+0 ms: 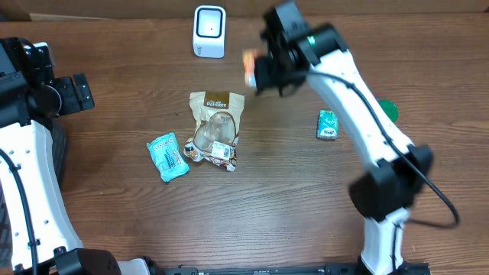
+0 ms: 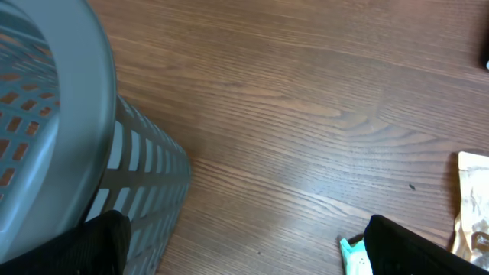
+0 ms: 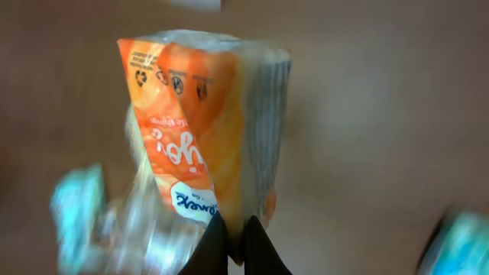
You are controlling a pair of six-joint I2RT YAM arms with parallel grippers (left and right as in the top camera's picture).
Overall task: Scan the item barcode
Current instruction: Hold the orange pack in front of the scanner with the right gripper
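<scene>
An orange and white packet [image 3: 202, 130] hangs in the air, pinched at its lower edge by my right gripper [image 3: 237, 229], which is shut on it. From overhead the packet [image 1: 249, 67] sits at the tip of the right gripper [image 1: 261, 74], just right of the white scanner [image 1: 208, 30] at the table's back edge. No barcode is readable; the right wrist view is blurred. My left gripper [image 2: 244, 248] is open with nothing between its fingers, well above the table at the far left [image 1: 76, 92].
A brown snack pouch [image 1: 217, 114] and a teal packet [image 1: 168, 156] lie mid-table. A green pack [image 1: 328, 124] and a green disc [image 1: 388, 108] lie to the right. A grey mesh basket [image 2: 46, 137] stands beside the left gripper.
</scene>
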